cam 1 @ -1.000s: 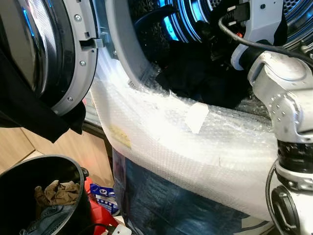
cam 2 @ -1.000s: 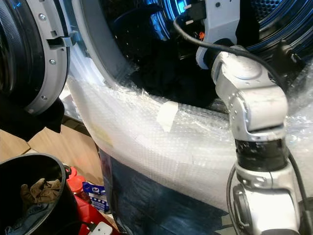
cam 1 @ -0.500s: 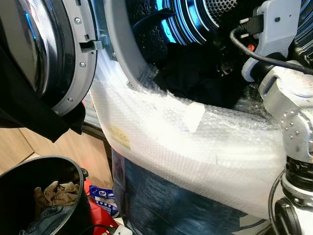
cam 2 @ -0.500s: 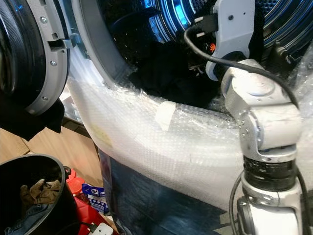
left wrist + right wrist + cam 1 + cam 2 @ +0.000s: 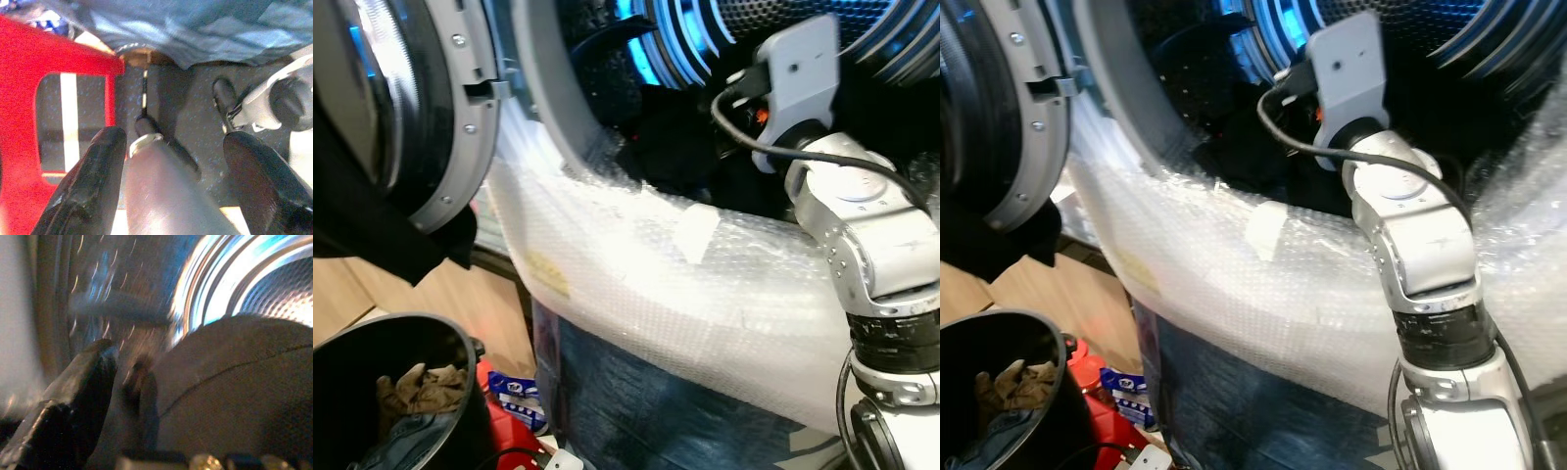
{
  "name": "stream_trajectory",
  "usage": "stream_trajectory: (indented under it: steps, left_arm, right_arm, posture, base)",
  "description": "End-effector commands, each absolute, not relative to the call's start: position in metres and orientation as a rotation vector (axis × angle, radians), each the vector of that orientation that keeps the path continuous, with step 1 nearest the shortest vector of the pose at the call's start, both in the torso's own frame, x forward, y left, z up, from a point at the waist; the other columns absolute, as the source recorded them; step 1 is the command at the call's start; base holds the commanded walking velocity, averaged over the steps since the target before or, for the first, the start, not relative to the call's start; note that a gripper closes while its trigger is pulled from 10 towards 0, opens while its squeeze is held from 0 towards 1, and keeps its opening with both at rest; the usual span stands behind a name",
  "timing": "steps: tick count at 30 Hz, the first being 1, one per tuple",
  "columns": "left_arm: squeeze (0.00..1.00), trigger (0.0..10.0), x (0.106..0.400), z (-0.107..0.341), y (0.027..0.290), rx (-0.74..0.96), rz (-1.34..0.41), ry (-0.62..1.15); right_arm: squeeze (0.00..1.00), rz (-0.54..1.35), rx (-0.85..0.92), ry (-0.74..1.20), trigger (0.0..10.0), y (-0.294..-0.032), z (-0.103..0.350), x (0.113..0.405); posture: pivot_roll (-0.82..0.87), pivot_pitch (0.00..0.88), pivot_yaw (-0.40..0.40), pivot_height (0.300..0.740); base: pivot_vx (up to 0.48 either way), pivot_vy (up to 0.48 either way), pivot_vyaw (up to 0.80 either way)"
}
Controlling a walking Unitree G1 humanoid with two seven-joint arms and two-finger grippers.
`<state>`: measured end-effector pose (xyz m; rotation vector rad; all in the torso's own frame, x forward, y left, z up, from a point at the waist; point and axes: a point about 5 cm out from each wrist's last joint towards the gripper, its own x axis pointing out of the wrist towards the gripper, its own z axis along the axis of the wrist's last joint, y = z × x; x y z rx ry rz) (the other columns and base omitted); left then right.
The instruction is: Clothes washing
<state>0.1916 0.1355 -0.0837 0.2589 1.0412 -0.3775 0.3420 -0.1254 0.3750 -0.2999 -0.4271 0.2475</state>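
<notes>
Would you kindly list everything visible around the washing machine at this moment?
Washing machine drum: one, metal lit blue, open, ahead.
Door: one, grey rim, swung open at left.
Bubble wrap: one sheet, white, over the machine's front lip.
Dark clothes: pile, black, inside the drum.
Bucket: one, black, lower left, holding brownish cloth.
Stool: one, red, on the floor.
Right gripper: inside the drum, open among cloth.
Left gripper: jaws apart, hanging near the floor.
</notes>
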Motion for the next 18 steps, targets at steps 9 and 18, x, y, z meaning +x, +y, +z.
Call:
stream_trajectory:
  steps: [9, 18]
  left_arm:
    - [0.00, 10.0, 0.191, -0.084, 0.136, 0.271, -0.385, 1.056]
    - [0.00, 10.0, 0.191, -0.084, 0.135, 0.266, -0.388, 1.058]
  right_arm:
    - [0.00, 0.207, -0.354, -0.432, 10.0, -0.139, 0.389, 0.337]
    - [0.00, 0.329, -0.363, -0.402, 10.0, -0.116, 0.362, 0.333]
  posture:
    - [-0.14, 0.000, -0.025, 0.740]
    - [-0.14, 0.000, -0.025, 0.740]
  base:
    - [0.000, 0.000, 0.00]
    - [0.000, 0.000, 0.00]
